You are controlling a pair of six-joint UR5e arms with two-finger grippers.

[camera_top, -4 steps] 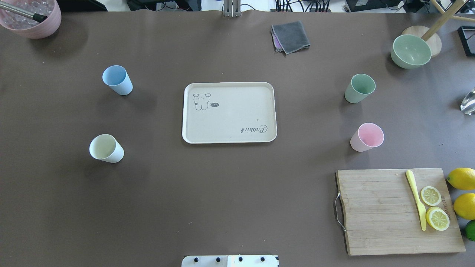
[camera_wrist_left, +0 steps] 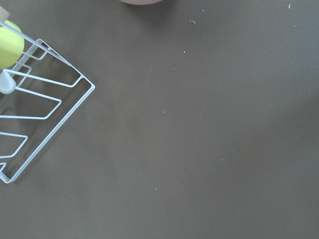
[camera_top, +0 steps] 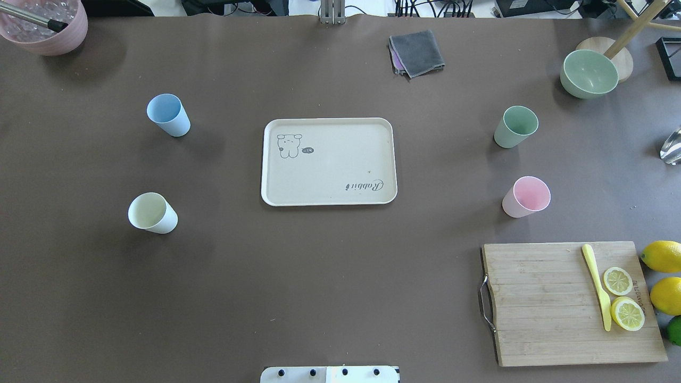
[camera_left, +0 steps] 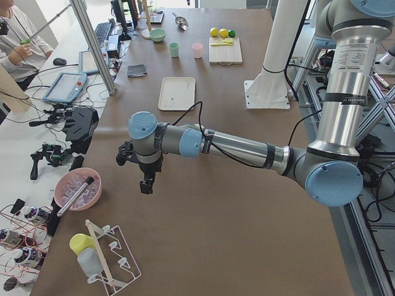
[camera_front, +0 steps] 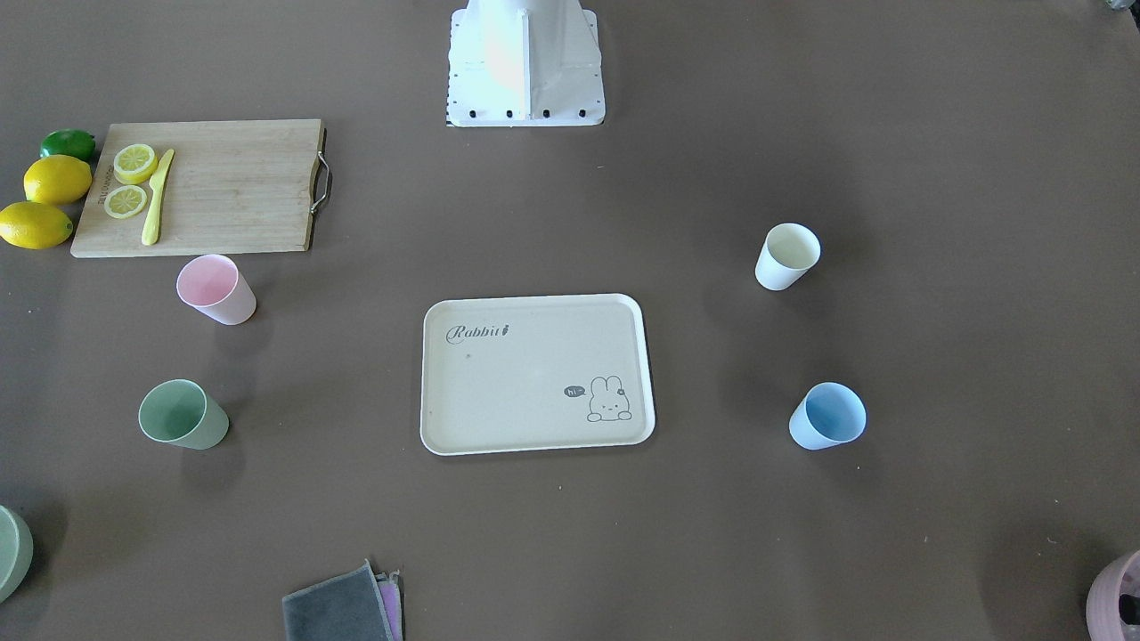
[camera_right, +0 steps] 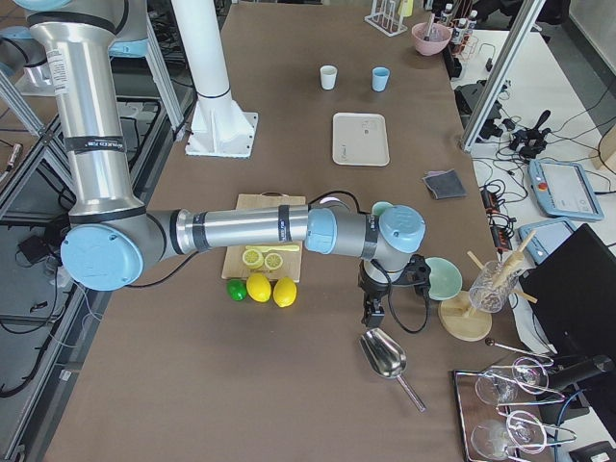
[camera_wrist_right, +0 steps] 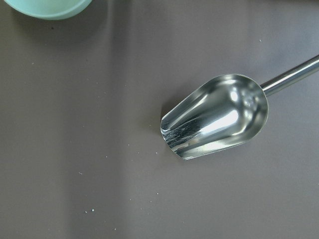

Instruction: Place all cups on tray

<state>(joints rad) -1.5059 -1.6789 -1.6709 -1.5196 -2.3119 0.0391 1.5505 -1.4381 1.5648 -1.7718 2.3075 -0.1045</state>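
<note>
Overhead, the cream tray lies in the middle of the brown table. All four cups stand upright off it, well apart from its rim. The blue cup and the cream-white cup are on the robot's left side. The green cup and the pink cup are on its right, the pink one near the wooden cutting board. That view and the front-facing one frame only the tabletop; the arms appear in the side views alone. From the left end, the left gripper hangs pointing down over bare table near a pink bowl and a wire rack. From the right end, the right gripper hangs above a metal scoop, beside a green bowl. From these side views I cannot tell whether either pair of jaws is apart or together. Each wrist camera shows only what lies beneath it: the rack's corner under the left, the scoop under the right.
</note>
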